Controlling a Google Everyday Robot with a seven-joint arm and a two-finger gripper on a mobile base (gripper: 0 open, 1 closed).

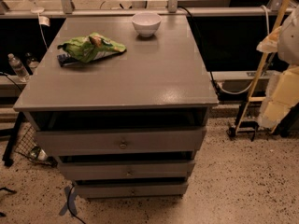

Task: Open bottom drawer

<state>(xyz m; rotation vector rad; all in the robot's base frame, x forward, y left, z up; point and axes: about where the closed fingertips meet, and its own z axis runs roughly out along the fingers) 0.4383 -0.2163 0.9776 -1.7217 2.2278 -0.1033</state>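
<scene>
Gripper (pixel 284 90) hangs right of the cabinet (pixel 140 73), well apart; grip cannot be told; bottom drawer (pixel 107 190) lowest on the cabinet; come low, take its knob (pixel 133 191), pull straight.

cabinet (pixel 117 73) and bottom drawer (pixel 132 189): plain grey, dark inside. chip bag (pixel 91 47): green. bowl (pixel 146 23): white. floor (pixel 243 181): beige, dark-speckled. pole (pixel 268 50): yellow-tan. gripper (pixel 279 94) at right edge: cream-white.

Speckled floor (pixel 243 185), dark wall panels (pixel 233 41) behind, pale rail (pixel 233 11) above.
</scene>
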